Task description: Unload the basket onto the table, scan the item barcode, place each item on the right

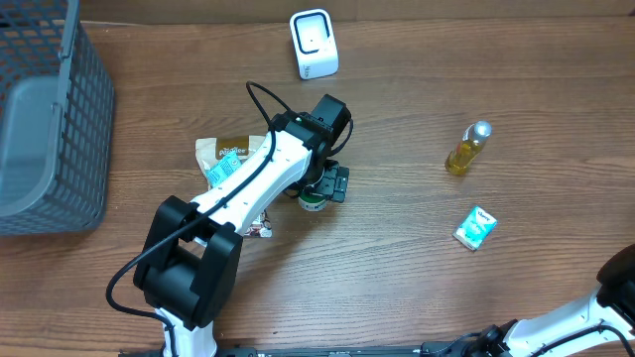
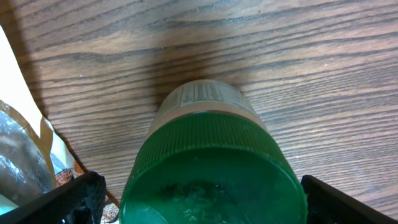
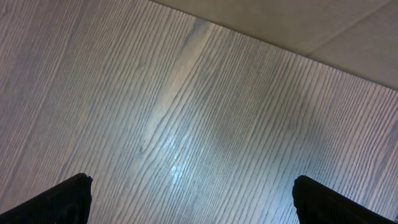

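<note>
A jar with a green ribbed lid (image 2: 208, 168) and a barcode strip on its pale label (image 2: 200, 94) stands on the wooden table. My left gripper (image 2: 199, 202) is open and straddles the lid, one black finger (image 2: 74, 196) on either side, with a small gap showing on the left. From overhead the jar (image 1: 312, 202) peeks out under the left gripper (image 1: 327, 185) near the table's middle. A white scanner (image 1: 314, 44) stands at the back. My right gripper (image 3: 189, 199) is open over bare wood with nothing between its fingers.
A snack bag (image 1: 223, 159) lies just left of the jar, partly under the left arm. A grey plastic basket (image 1: 50, 119) fills the far left. A small yellow bottle (image 1: 467, 149) and a blue packet (image 1: 475, 227) lie to the right. The right arm (image 1: 620, 283) sits at the bottom right corner.
</note>
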Motion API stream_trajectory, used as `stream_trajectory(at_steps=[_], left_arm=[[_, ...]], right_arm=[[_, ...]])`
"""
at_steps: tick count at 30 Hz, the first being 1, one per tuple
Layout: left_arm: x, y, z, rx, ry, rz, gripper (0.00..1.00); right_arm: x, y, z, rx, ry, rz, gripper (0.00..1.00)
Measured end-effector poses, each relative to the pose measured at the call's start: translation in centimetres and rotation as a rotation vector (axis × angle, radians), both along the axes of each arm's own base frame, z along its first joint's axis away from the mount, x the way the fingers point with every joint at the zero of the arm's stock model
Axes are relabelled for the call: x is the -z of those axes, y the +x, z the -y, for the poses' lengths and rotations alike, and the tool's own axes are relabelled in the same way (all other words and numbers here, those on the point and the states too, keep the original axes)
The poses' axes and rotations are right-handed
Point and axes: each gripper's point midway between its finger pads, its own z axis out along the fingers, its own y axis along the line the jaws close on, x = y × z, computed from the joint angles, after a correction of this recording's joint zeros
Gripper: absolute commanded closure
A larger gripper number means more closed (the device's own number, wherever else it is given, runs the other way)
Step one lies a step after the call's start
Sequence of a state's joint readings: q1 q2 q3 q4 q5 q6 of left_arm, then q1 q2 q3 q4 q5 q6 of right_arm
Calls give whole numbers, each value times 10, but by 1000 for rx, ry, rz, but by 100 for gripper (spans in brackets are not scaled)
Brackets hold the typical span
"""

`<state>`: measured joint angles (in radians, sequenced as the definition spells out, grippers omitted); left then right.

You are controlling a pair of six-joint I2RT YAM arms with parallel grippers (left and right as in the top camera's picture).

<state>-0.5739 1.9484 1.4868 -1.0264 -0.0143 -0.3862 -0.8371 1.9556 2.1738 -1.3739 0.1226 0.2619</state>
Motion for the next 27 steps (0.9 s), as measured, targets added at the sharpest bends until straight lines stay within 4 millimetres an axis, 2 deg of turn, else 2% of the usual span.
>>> stream_trajectory(at_steps=[4, 6, 15, 18, 21, 27], left_arm=[[-6, -1, -1, 0, -5, 9, 0], [-17, 0, 0, 0, -21, 35, 0], [-104, 4, -10, 16, -92, 271, 1], [-123, 5, -14, 33, -99, 332, 0], [-129, 6, -19, 42, -79, 357, 0], [-124, -1, -28, 48, -33, 324, 0]], right_arm=[[0, 0, 0, 0, 0, 0, 0], [0, 0, 0, -1, 0, 0, 0], [0, 0, 0, 0, 1, -1, 0], [0, 0, 0, 0, 0, 0, 0], [0, 0, 0, -1, 0, 0, 0], [0, 0, 0, 0, 0, 0, 0]])
